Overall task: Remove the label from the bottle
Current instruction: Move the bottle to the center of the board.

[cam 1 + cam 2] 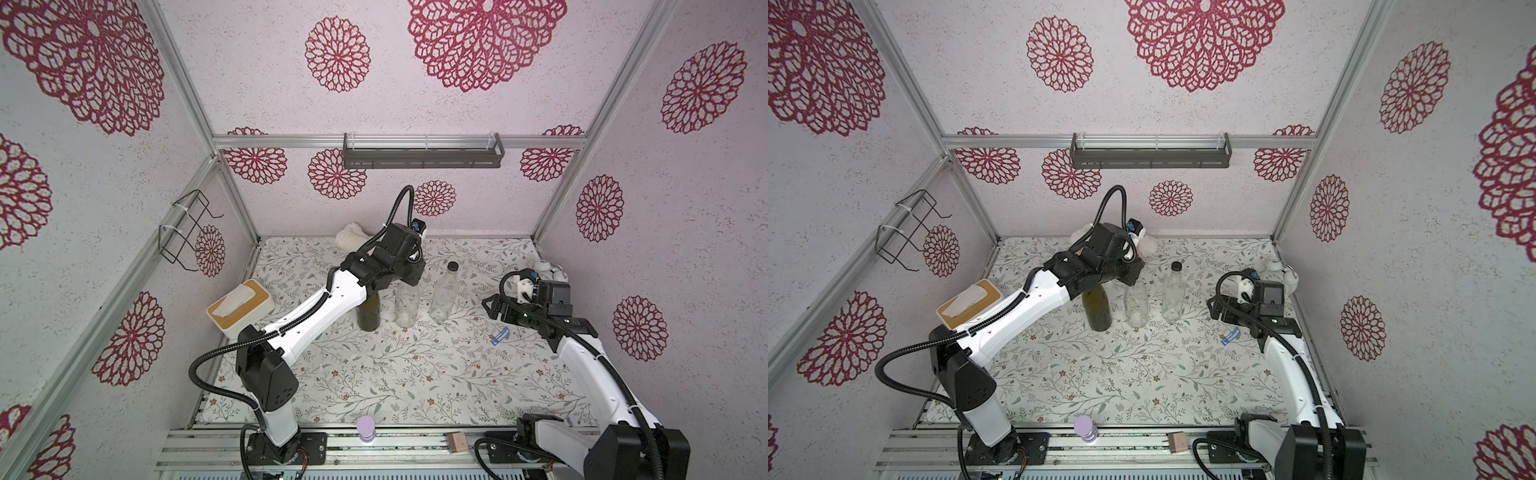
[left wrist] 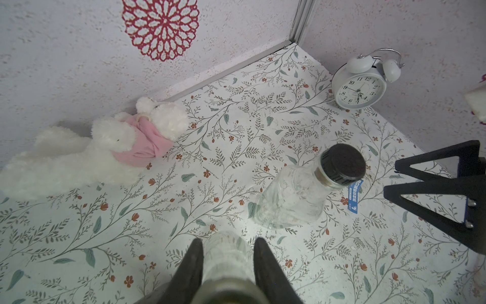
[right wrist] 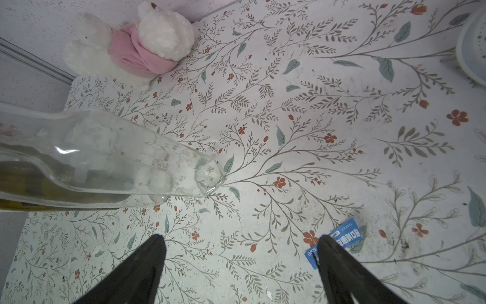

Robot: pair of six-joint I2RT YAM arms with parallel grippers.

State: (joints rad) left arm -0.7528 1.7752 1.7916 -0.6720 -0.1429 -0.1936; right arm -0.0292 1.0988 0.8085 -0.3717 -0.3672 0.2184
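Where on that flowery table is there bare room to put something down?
Widest: the front stretch between the bottle row and the front rail. Also behind the capped bottle, toward the clock. Crowded: that row with the left claw, and around the blue label.

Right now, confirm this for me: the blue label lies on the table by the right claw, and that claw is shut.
Not quite. The right claw is open, its jaws standing wide apart in the right wrist view. The blue label does lie on the table by it.
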